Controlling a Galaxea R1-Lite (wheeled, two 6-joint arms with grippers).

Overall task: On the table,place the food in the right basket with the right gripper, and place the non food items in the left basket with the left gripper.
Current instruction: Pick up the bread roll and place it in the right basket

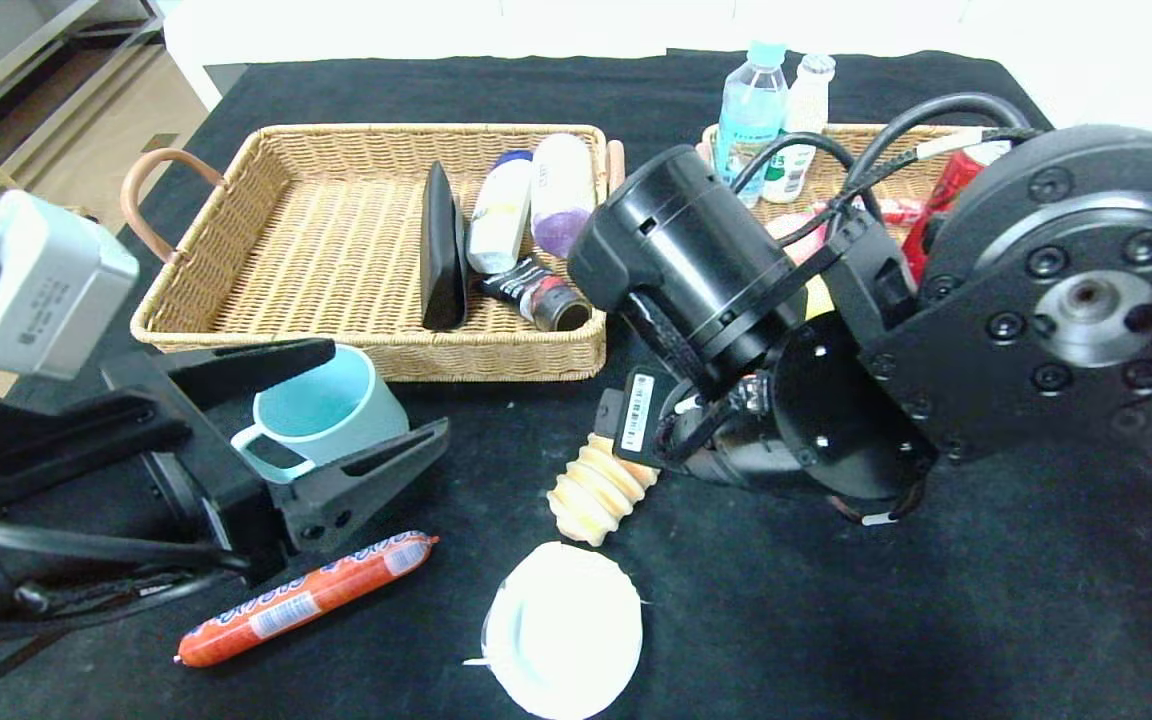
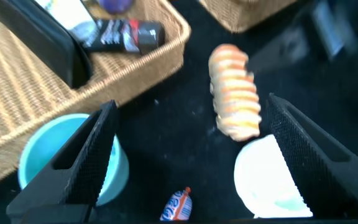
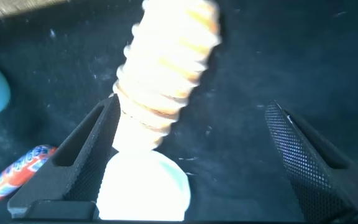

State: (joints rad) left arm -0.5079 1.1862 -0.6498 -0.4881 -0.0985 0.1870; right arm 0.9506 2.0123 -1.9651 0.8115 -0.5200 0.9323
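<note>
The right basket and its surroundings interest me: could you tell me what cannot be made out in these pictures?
- Right basket, head view: the right arm covers most of it, so its contents are only partly visible.
- Right gripper, head view: hidden behind its own arm.
- Bread roll, head view: its far end is hidden under the arm.
- Sausage, right wrist view: cut off by the edge.
- Bottle labels: too small to read.

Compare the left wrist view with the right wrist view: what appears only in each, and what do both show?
Only the left wrist view shows the inside of the left basket, with the black tube and a dark flat case in it, and the left gripper with its fingers open.

Only the right wrist view shows the right gripper, fingers open, hanging over the ridged bread roll.

Both show the ridged bread roll, the white round lid, the light blue cup, the sausage and the black table cloth.
</note>
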